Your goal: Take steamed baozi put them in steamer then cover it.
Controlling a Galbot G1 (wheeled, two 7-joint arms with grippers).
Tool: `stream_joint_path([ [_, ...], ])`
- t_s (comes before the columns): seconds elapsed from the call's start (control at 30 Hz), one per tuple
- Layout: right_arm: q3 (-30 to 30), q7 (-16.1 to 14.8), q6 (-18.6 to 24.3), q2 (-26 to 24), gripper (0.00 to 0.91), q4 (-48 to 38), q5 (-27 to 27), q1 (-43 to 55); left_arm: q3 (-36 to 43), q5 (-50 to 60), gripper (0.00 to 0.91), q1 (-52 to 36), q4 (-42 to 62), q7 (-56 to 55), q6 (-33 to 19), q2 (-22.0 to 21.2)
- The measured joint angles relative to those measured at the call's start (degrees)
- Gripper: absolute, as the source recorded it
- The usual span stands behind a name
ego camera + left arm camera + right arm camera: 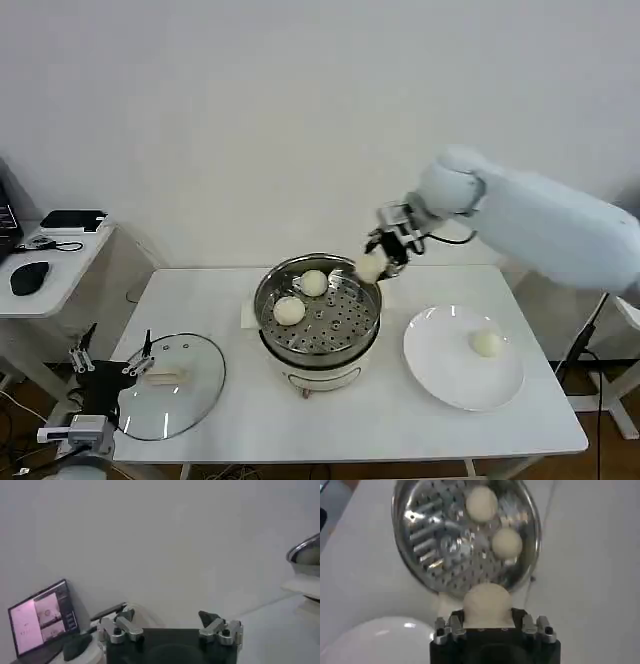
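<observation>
The steel steamer (318, 340) stands mid-table with two baozi (314, 283) (289, 311) on its perforated tray. My right gripper (378, 262) hovers over the steamer's back right rim, shut on a third baozi (487, 605). In the right wrist view the steamer (435, 535) lies below with both buns (481, 503) (506, 542) inside. One more baozi (487, 343) rests on the white plate (440, 370) at the right. The glass cover (190, 395) lies flat on the table's left front. My left gripper (110, 362) waits open beside the cover's left edge, and in its own wrist view (170, 622) it holds nothing.
A side table (50, 265) at the left holds a mouse and a dark device. A lit tablet screen (42, 617) shows in the left wrist view. The table's front strip between cover and plate is bare white.
</observation>
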Motion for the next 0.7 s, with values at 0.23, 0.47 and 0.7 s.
stream_joint_path([
  [0.23,-2.5,-0.4,1.5,5.7,0.645,-0.6,-1.1,-1.5,-0.1,0.0,0.907,0.0,0.1,0.0,0.0,-0.3],
  [0.47,-4.6,-0.7,3.7,7.8,0.645,0.1,-3.2,-2.8,-0.2,0.1,0.907,0.0,0.1,0.0,0.0,-0.6],
  [0.7,-6.2,-0.7,7.3,8.6,0.645,0.4,-6.3,-3.6,-0.2,0.1,0.907,0.1,0.0,0.0,0.0,-0.9],
])
